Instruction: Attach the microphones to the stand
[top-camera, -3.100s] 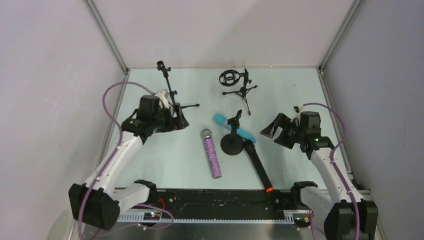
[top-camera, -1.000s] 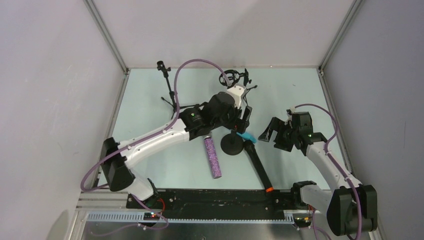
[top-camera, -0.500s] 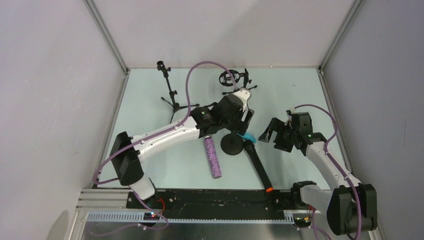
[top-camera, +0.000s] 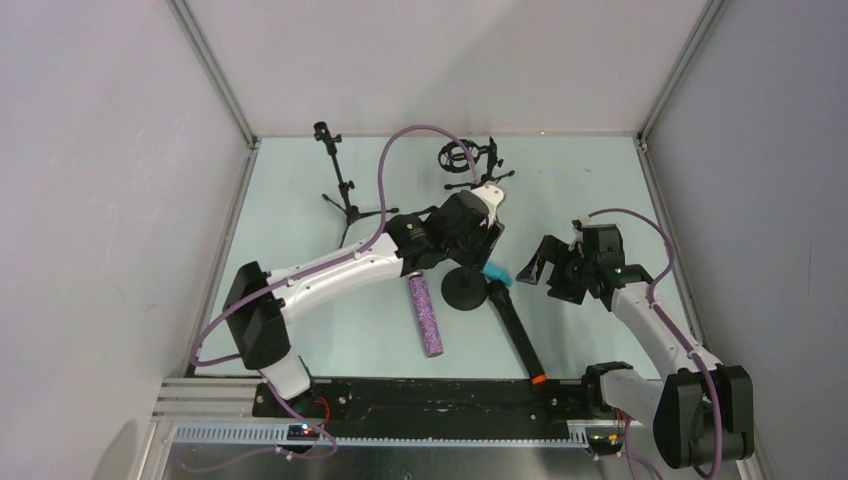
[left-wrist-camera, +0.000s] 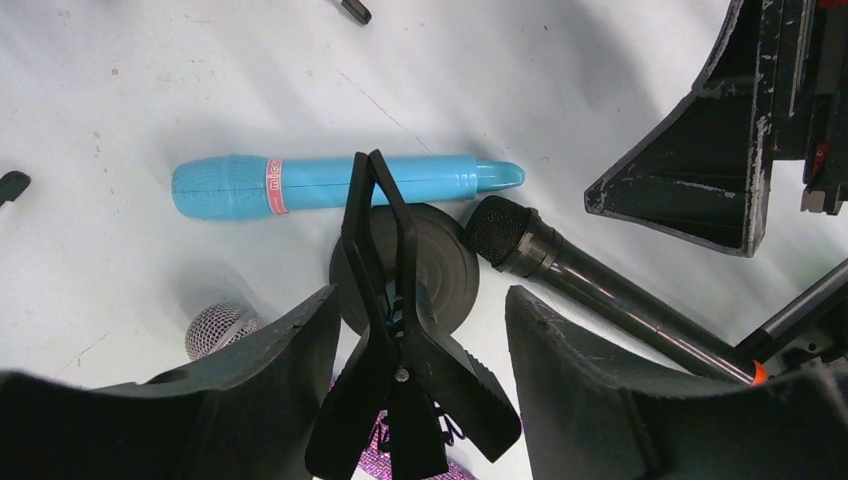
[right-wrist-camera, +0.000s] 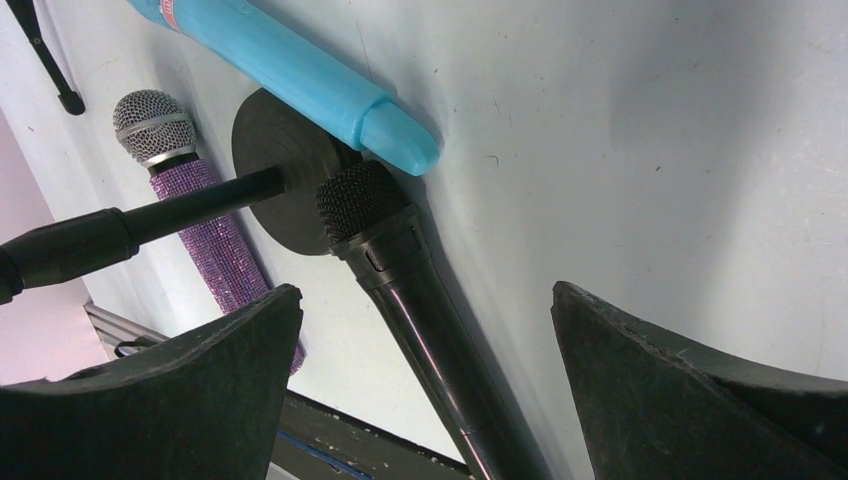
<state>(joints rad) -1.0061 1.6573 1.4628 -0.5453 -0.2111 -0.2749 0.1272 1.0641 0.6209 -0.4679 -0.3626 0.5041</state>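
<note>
The round-base stand (top-camera: 463, 290) stands mid-table with its black spring clip (left-wrist-camera: 400, 330) on top. My left gripper (top-camera: 483, 240) is open, its fingers (left-wrist-camera: 290, 360) on either side of the clip's handles without pressing them. The turquoise microphone (left-wrist-camera: 330, 185) lies behind the base, mostly hidden under my arm in the top view (top-camera: 495, 272). The purple glitter microphone (top-camera: 425, 315) lies left of the base. The long black microphone (top-camera: 517, 335) lies right of it, its head against the base. My right gripper (top-camera: 535, 265) is open and empty, low above the black microphone (right-wrist-camera: 420, 280).
A thin tripod stand (top-camera: 340, 185) stands at the back left. A tripod with a ring shock mount (top-camera: 470, 160) stands at the back middle. The black rail (top-camera: 430, 395) runs along the near edge. Frame posts and walls close in the table.
My left arm has swung from the back-left tripod stand across to the round-base stand and settled its open fingers around the clip. The right arm has hardly moved.
</note>
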